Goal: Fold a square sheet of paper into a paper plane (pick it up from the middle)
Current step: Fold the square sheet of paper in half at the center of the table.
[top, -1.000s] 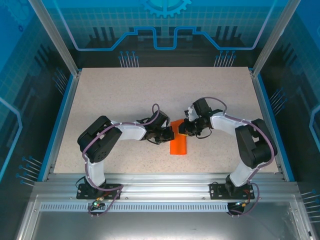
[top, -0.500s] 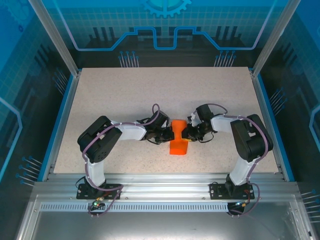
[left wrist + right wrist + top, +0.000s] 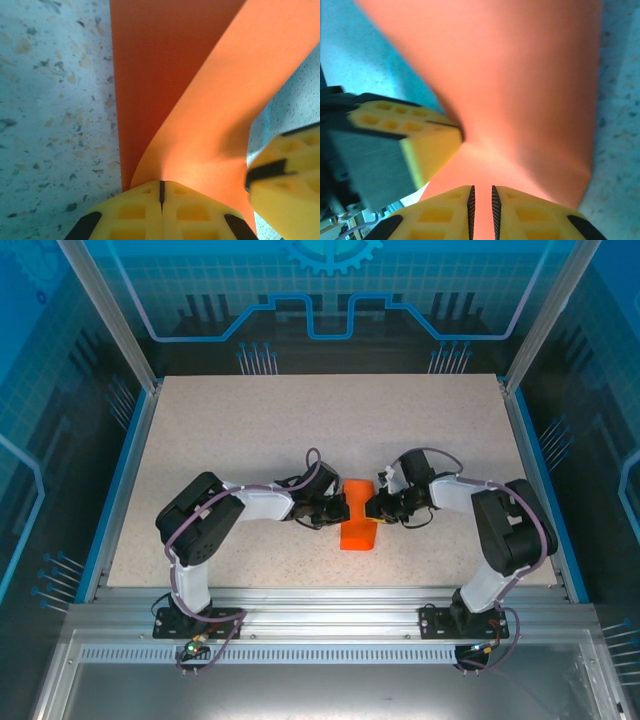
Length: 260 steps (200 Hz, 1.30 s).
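The orange sheet of paper (image 3: pixel 358 528) lies folded into a narrow strip on the table's middle, pinched in at its waist. My left gripper (image 3: pixel 343 508) is at its left edge and shut on the paper (image 3: pixel 200 100); the jaws (image 3: pixel 161 184) meet with the sheet curling up out of them. My right gripper (image 3: pixel 373 507) faces it from the right edge. Its jaws (image 3: pixel 481 192) stand a narrow gap apart, and the orange paper (image 3: pixel 520 90) shows through and beyond that gap. The left gripper's yellow finger (image 3: pixel 420 145) sits close opposite; the right gripper's finger (image 3: pixel 280 175) shows in the left wrist view.
The speckled table (image 3: pixel 250 430) stretches wide behind and to both sides of the paper. Blue rails (image 3: pixel 120 490) bound it left and right, and a metal frame (image 3: pixel 320 600) runs along the near edge by the arm bases.
The right gripper has come down and is still moving near the paper's right edge, its arm lowering. Its jaws have parted a little. The left gripper has stayed shut on the paper.
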Motion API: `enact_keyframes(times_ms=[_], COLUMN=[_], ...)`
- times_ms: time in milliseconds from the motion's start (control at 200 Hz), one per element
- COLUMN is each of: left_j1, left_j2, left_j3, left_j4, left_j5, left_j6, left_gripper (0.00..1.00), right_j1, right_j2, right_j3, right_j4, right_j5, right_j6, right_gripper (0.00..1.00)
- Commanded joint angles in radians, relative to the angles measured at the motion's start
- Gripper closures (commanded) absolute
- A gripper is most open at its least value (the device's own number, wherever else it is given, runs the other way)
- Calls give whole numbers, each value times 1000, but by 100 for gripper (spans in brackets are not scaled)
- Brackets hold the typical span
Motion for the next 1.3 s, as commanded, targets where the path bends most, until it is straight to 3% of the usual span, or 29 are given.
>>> enact_keyframes(times_ms=[0,365,660,1090,1295], left_j1=[-18,-20,-24,-24,-26], left_j2=[39,40,38,43,43], left_j3=[0,1,3,10,10], left_j4=[-96,-96,-101,-108,-112], left_j5=[-13,-12,-12,-12,-11], left_j6=[27,30,32,34,34], left_gripper=[100,100,100,100,100], right_j1=[-9,-8,28,49,49], right_j2=[-38,32,-103,-35,-139], right_j3=[-32,-100,-115,-197,-200], right_j4=[-13,1,-26,29,-7], right_j5=[-43,14,-40,41,21], right_j6=[-17,-31,-16,35,40], right_gripper=[81,81,81,81,81])
